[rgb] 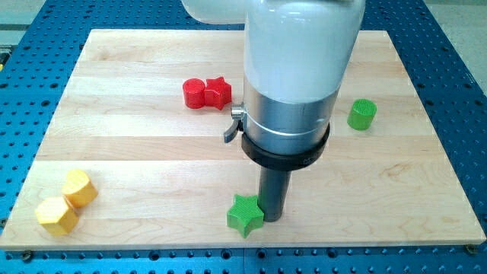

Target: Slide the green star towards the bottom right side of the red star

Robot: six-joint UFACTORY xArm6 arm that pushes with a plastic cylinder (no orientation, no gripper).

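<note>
The green star (244, 215) lies near the board's bottom edge, a little left of centre-right. The red star (218, 93) lies in the upper middle of the board, touching a red cylinder (194, 93) on its left. My tip (272, 218) rests on the board right beside the green star, touching its right side. The arm's large white and silver body hangs over the board's centre and hides the board behind it.
A green cylinder (362, 114) stands at the right. A yellow hexagonal block and a yellow heart-shaped block sit together at the bottom left corner. The wooden board (129, 144) lies on a blue perforated table (464, 91).
</note>
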